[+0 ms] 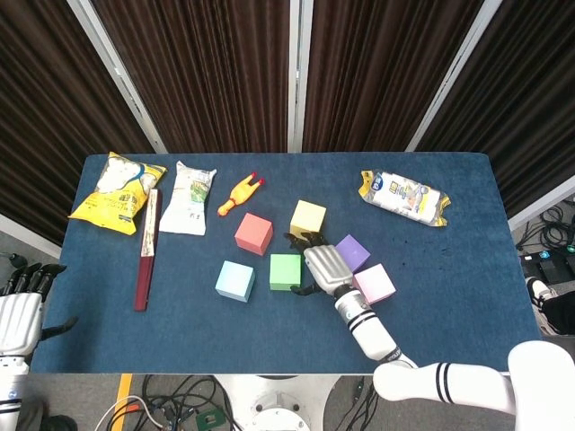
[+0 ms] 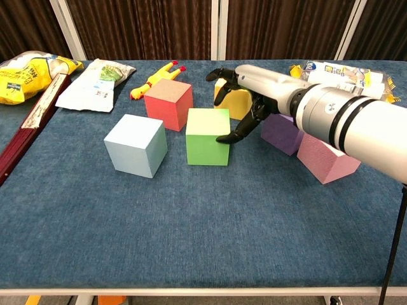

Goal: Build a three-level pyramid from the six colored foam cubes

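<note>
Green cube (image 2: 207,136) mid-worktop, light blue cube (image 2: 135,145) just beside on its left; nothing stacked yet. Right hand (image 2: 245,95) at green cube's right face, fingers (image 2: 236,132) curled and touching, no firm hold evident. Left hand (image 1: 20,314) idle off near left corner, fingers apart. Base-row step judged in hand; next: nudge green against blue. Red cube (image 2: 168,103), yellow cube (image 2: 236,101) further back.

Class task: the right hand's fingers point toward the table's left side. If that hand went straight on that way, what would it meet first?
Most likely the green cube: the right hand is at its right face, though contact is unclear. Beyond lies the light blue cube.
</note>
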`<state>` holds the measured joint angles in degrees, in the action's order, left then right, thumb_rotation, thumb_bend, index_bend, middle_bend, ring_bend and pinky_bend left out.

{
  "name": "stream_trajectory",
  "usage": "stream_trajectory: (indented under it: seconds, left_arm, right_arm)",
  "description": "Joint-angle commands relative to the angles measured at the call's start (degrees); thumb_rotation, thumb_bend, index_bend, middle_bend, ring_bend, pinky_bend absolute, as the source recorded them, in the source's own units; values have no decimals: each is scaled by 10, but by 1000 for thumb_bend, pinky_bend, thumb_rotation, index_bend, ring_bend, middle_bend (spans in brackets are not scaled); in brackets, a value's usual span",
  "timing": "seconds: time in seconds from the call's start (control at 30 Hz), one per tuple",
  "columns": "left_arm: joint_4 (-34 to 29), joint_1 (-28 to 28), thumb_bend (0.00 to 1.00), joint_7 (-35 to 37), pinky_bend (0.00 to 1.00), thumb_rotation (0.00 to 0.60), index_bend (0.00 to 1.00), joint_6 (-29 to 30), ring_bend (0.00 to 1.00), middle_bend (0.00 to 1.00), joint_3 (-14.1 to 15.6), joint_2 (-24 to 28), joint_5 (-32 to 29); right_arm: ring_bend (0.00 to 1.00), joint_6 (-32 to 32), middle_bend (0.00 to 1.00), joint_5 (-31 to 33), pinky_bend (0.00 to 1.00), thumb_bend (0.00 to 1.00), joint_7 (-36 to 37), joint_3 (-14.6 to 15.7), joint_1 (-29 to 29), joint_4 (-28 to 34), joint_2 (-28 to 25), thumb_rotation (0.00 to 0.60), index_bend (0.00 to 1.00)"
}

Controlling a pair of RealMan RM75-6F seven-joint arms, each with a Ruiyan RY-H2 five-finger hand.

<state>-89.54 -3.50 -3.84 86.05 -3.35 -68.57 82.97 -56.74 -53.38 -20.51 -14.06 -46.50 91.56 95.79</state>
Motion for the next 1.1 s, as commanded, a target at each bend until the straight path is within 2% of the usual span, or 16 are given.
stream_trajectory:
  seconds: [0.03, 0.27, 0.53, 0.7, 0.9, 1.1]
  left_arm:
    - [-1, 0, 0, 0, 116, 600, 203, 1, 91, 185, 0, 1, 0]
    - [-6, -3, 0, -7, 116, 600, 203, 1, 90, 185, -3, 3, 2]
    - [-12, -12, 0, -14, 116, 600, 203, -9, 91, 185, -4, 12, 6]
    - [-15, -40, 0, -11, 116, 600, 203, -28, 90, 185, -11, 24, 31]
    - [-20, -99, 0, 28, 116, 600, 203, -84, 91, 185, -19, 26, 69]
    - [6, -187, 0, 112, 116, 600, 201, -190, 91, 185, -23, 8, 92]
  right_arm:
    - [49, -9, 213, -45, 0, 98, 24, 1, 12, 11, -41, 600, 63]
    - [51, -5, 232, -106, 0, 101, 81, 10, 43, 47, -147, 600, 97]
    - [61, 37, 232, -140, 40, 101, 108, 21, 43, 50, -226, 600, 102]
    - [63, 61, 225, -157, 54, 100, 123, 33, 45, 54, -267, 600, 104]
    - [63, 50, 224, -190, 63, 101, 152, 44, 61, 55, -293, 600, 105]
    - [63, 30, 224, -213, 63, 100, 171, 48, 78, 57, -324, 600, 108]
